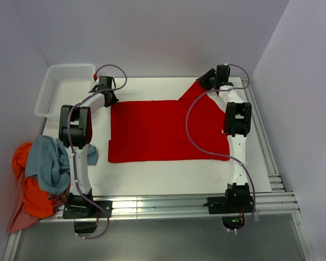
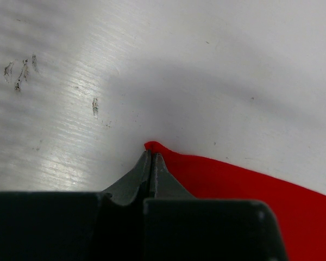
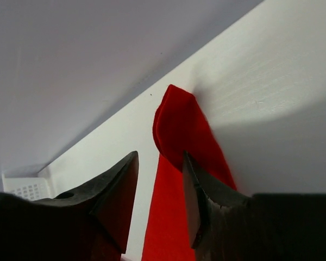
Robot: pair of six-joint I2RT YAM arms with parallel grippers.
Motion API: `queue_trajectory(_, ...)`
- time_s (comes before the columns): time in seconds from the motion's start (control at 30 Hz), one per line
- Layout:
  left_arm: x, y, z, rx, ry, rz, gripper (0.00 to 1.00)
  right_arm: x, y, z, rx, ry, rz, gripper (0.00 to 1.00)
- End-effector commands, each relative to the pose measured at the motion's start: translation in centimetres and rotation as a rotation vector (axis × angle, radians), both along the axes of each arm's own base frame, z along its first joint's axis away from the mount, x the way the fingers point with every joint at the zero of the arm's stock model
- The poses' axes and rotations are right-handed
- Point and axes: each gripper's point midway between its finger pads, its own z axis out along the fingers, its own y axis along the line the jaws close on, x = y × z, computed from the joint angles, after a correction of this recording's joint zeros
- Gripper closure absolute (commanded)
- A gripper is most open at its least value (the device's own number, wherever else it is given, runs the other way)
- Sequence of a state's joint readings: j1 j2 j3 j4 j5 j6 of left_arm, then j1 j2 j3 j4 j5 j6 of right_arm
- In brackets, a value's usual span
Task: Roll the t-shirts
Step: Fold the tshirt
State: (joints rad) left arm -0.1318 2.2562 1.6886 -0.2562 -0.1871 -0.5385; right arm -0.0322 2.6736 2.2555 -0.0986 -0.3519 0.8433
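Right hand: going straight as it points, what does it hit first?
Likely the red t-shirt, its folded sleeve tip just past the open right hand; beyond it the table, then the back wall. Depth unclear.

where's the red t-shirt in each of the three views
top external: red t-shirt spread out mid-table, between the two arms.
left wrist: red t-shirt at lower right, its edge pinched in the shut left hand.
right wrist: red t-shirt at centre, a strip running up beyond the open right hand.
shared landmark: the white table under it in all three.
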Motion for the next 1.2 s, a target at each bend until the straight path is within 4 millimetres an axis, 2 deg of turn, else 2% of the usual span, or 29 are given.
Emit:
queue_trajectory(0.0, -1.1, -1.7, -0.5, -0.03, 0.05, -0.058, 1.0, 0.7, -0.1, 1.9, -0.028, -0.035, 0.006, 0.54)
queue_trajectory(0.1, -1.1, -1.8, -0.5, -0.031, 0.048, -0.063, 1.0, 0.7, 0.3, 1.8, -0.019, -0.027, 0.018, 0.53)
queue_trajectory(0.33, -1.1, -2.0, -0.6, -0.04, 0.05, -0.069, 1.0, 0.8, 0.6, 1.3, -0.004, -0.021, 0.032, 0.7)
queue_trajectory(0.4, -1.1, -2.0, -0.7, -0.039, 0.052, -0.072, 1.0, 0.8, 0.8, 1.5, 0.003, -0.025, 0.042, 0.71)
queue_trajectory(0.47, -1.1, -2.0, -0.7, -0.039, 0.052, -0.072, 1.0, 0.7, 1.0, 1.3, 0.006, -0.019, 0.048, 0.64)
queue_trajectory(0.53, -1.0, -2.0, -0.7, -0.04, 0.054, -0.073, 1.0, 0.5, 1.0, 1.1, 0.01, -0.004, 0.046, 0.53)
queue_trajectory(0.57, -1.1, -1.9, -0.8, -0.04, 0.055, -0.072, 1.0, 0.4, 0.9, 0.7, 0.009, 0.009, 0.04, 0.52)
queue_trajectory(0.63, -1.1, -1.9, -0.7, -0.041, 0.054, -0.073, 1.0, 0.5, 0.5, 1.2, 0.003, 0.002, 0.008, 0.52)
queue_trajectory(0.67, -1.1, -1.9, -0.8, -0.042, 0.057, -0.072, 1.0, -0.2, 0.3, -0.1, -0.001, 0.027, -0.003, 0.52)
queue_trajectory(0.7, -1.2, -1.9, -0.8, -0.04, 0.058, -0.072, 1.0, -0.2, 0.2, 1.3, -0.003, 0.0, -0.011, 0.52)
queue_trajectory(0.73, -1.2, -1.9, -0.6, -0.039, 0.054, -0.071, 1.0, 0.0, 0.0, 1.6, -0.011, -0.025, -0.021, 0.52)
queue_trajectory(0.83, -1.3, -1.8, -0.7, -0.037, 0.057, -0.07, 1.0, -0.4, 0.4, 0.8, -0.002, 0.002, 0.003, 0.52)
queue_trajectory(0.87, -1.2, -1.8, -0.7, -0.037, 0.055, -0.071, 1.0, 0.0, 0.5, 1.4, 0.006, -0.014, 0.012, 0.53)
queue_trajectory(0.9, -1.2, -1.9, -0.6, -0.039, 0.052, -0.071, 1.0, -0.1, 0.9, 1.1, 0.032, -0.011, 0.022, 0.54)
queue_trajectory(0.93, -1.1, -1.9, -0.5, -0.038, 0.052, -0.072, 1.0, 0.4, 1.0, 2.1, 0.051, -0.058, 0.031, 0.55)
queue_trajectory(0.97, -1.2, -1.9, -0.6, -0.038, 0.055, -0.072, 1.0, -0.2, 1.6, 1.6, 0.083, -0.048, 0.055, 0.55)
queue_trajectory(1.0, -1.1, -1.8, -0.6, -0.038, 0.054, -0.07, 1.0, -0.1, 1.4, 2.9, 0.099, -0.079, 0.05, 0.55)
queue_trajectory(1.07, -1.2, -1.9, -0.6, -0.038, 0.054, -0.072, 1.0, -0.3, 1.3, 3.6, 0.083, -0.097, 0.057, 0.55)
queue_trajectory(1.1, -1.2, -1.9, -0.7, -0.039, 0.055, -0.071, 1.0, -0.4, 1.2, 5.0, 0.071, -0.118, 0.06, 0.54)
queue_trajectory(1.13, -1.2, -1.9, -0.6, -0.039, 0.055, -0.071, 1.0, -1.0, 1.2, 4.6, 0.067, -0.104, 0.058, 0.54)
queue_trajectory(1.17, -1.1, -1.9, -0.6, -0.039, 0.052, -0.073, 1.0, -1.3, 1.0, 5.0, 0.066, -0.113, 0.054, 0.55)
